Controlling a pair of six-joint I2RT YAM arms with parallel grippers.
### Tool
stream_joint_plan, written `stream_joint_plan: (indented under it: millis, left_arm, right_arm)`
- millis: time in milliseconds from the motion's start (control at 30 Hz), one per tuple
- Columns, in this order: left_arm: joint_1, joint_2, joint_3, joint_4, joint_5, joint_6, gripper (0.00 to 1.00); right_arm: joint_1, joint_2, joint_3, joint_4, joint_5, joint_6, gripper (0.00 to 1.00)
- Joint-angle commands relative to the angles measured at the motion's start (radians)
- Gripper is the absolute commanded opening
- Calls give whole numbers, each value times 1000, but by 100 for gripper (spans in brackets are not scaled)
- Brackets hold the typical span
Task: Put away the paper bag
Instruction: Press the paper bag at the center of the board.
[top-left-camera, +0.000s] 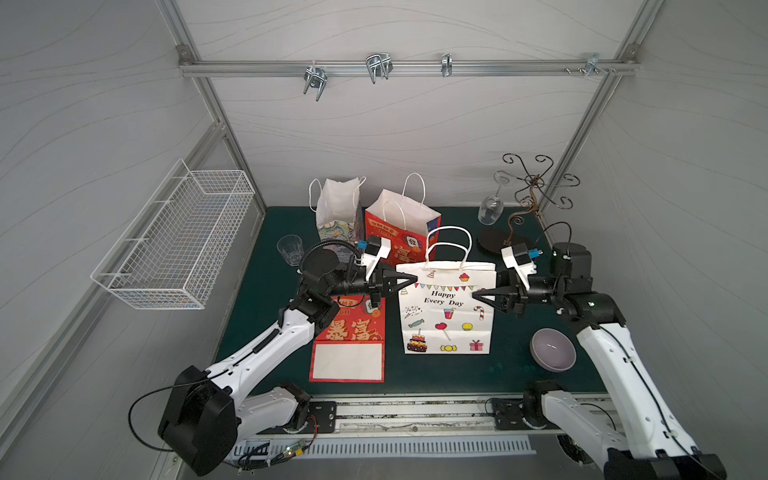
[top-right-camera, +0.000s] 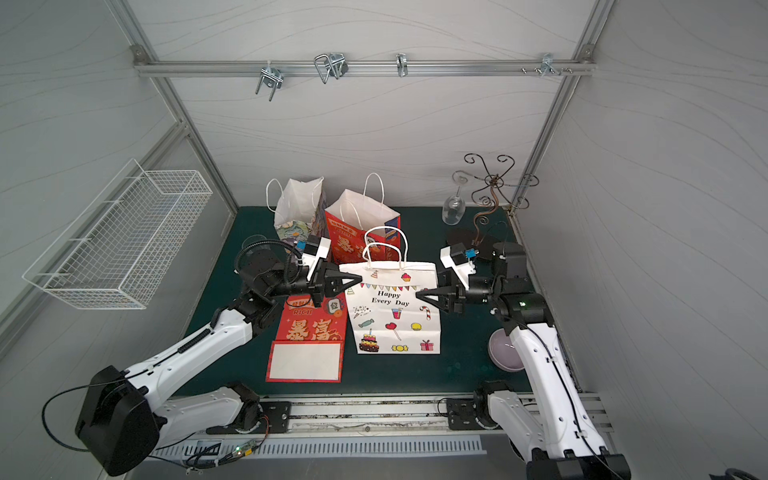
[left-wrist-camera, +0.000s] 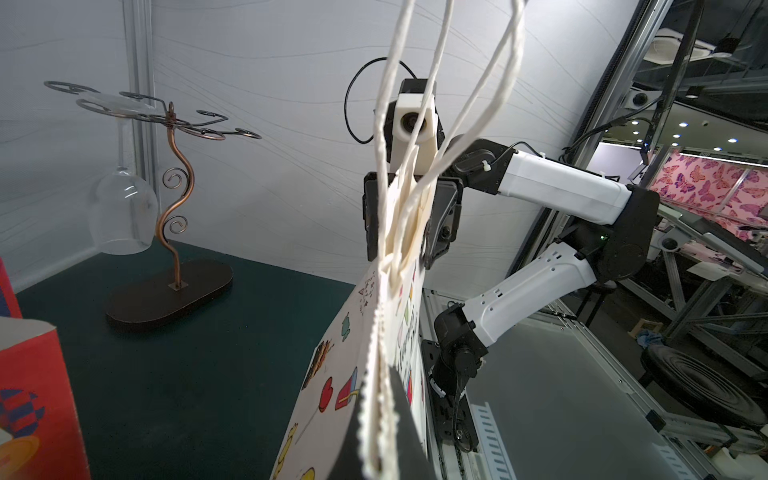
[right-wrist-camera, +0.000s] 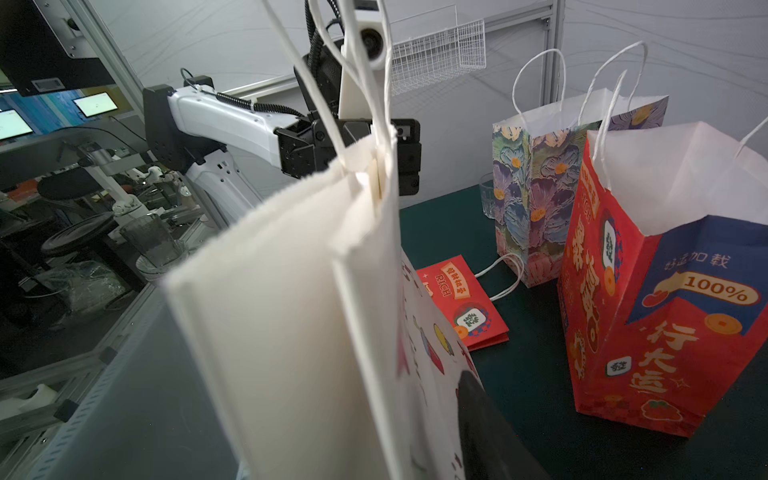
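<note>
The white paper bag (top-left-camera: 449, 320) (top-right-camera: 395, 324) printed "Happy Every Day" is still open at its right side and held upright between my two arms, handles (top-left-camera: 451, 245) up. My left gripper (top-left-camera: 412, 279) (top-right-camera: 358, 279) (left-wrist-camera: 380, 419) is shut on the bag's top edge near its left corner; in the left wrist view the serrated paper edge (left-wrist-camera: 374, 374) runs between the dark fingers (left-wrist-camera: 405, 419). My right gripper (top-left-camera: 476, 294) (top-right-camera: 418, 294) is at the bag's right edge, jaws apart around it. In the right wrist view one finger (right-wrist-camera: 490, 424) shows beside the printed face (right-wrist-camera: 428, 345); the bag (right-wrist-camera: 291, 311) hides the other.
A red bag (top-left-camera: 349, 340) lies flat left of the white one. A red bag (top-left-camera: 401, 224) and a floral bag (top-left-camera: 338, 208) stand behind. Tumbler (top-left-camera: 289, 248), wine-glass rack (top-left-camera: 532, 195), purple bowl (top-left-camera: 552, 348). Wire basket (top-left-camera: 174, 245) on the left wall, hooks (top-left-camera: 378, 66) on the rail.
</note>
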Motion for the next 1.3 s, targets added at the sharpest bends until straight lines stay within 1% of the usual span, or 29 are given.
stream_joint_plan:
  millis: [0, 33, 67, 100, 167, 200, 233, 267, 333, 367, 400, 433, 467, 533, 600, 667, 733, 800, 833, 867, 967, 1000, 1067, 1100, 1133, 1167, 1233, 1267]
  left_arm:
    - [5, 1, 11, 35, 0, -20, 0]
    - [4, 2, 10, 31, -3, -21, 0]
    - [3, 7, 10, 36, -10, -26, 0]
    - [4, 15, 12, 49, -15, -40, 0]
    - [4, 35, 20, 83, -24, -72, 0]
    - [5, 44, 22, 97, -31, -88, 0]
    - [4, 48, 23, 108, -39, -101, 0]
    - [4, 50, 21, 120, -51, -114, 6]
    - [5, 46, 10, 140, -70, -135, 30]
    - [4, 37, 2, 154, -79, -144, 39]
    - [4, 32, -6, 175, -89, -159, 44]
    - [4, 29, -10, 192, -94, -173, 46]
    - [4, 27, -8, 217, -101, -196, 47]
    - [4, 38, 3, 278, -100, -255, 43]
    - [4, 55, 16, 349, -93, -327, 34]
    - [4, 67, 23, 389, -85, -361, 25]
    - [4, 75, 25, 395, -76, -357, 16]
    - [5, 82, 29, 399, -63, -353, 1]
    - [4, 85, 31, 399, -56, -354, 0]
    - [4, 85, 33, 397, -53, -354, 0]
    - [4, 69, 30, 372, -59, -327, 0]
    - [4, 61, 28, 351, -64, -312, 3]
    - [5, 40, 22, 295, -83, -283, 36]
    - [4, 30, 17, 274, -83, -267, 44]
    - [4, 20, 10, 255, -84, -253, 48]
    - [4, 11, 4, 223, -82, -232, 49]
    - [4, -1, -2, 158, -65, -185, 48]
    - [4, -6, -7, 141, -58, -173, 44]
  right_arm:
    - [10, 3, 39, 70, -49, 52, 48]
    - [15, 4, 41, 82, -47, 60, 46]
    - [20, 8, 41, 89, -46, 62, 40]
    - [25, 13, 40, 97, -44, 60, 30]
    - [26, 22, 38, 108, -43, 58, 2]
    - [26, 28, 41, 113, -43, 59, 0]
    - [25, 31, 44, 125, -44, 71, 0]
    - [24, 32, 46, 143, -46, 89, 0]
    - [20, 27, 46, 177, -54, 122, 0]
    - [14, 23, 46, 195, -62, 139, 0]
    - [8, 19, 46, 210, -67, 154, 0]
    - [4, 18, 47, 218, -68, 164, 0]
    - [4, 18, 48, 216, -69, 164, 0]
    - [4, 19, 47, 206, -66, 157, 0]
    - [2, 24, 43, 206, -60, 155, 0]
    - [4, 25, 41, 216, -58, 161, 0]
    - [8, 34, 40, 247, -57, 182, 0]
    - [12, 42, 47, 257, -55, 182, 0]
    - [13, 43, 49, 259, -53, 182, 0]
    - [14, 47, 50, 266, -52, 181, 0]
    - [14, 43, 46, 322, -54, 260, 0]
    - [15, 40, 43, 347, -55, 285, 0]
    - [15, 32, 41, 386, -58, 325, 0]
    - [15, 29, 44, 396, -57, 338, 0]
    - [15, 25, 46, 402, -55, 346, 0]
    - [15, 21, 49, 409, -51, 357, 0]
    - [15, 17, 50, 436, -40, 386, 0]
    - [14, 16, 51, 446, -35, 397, 0]
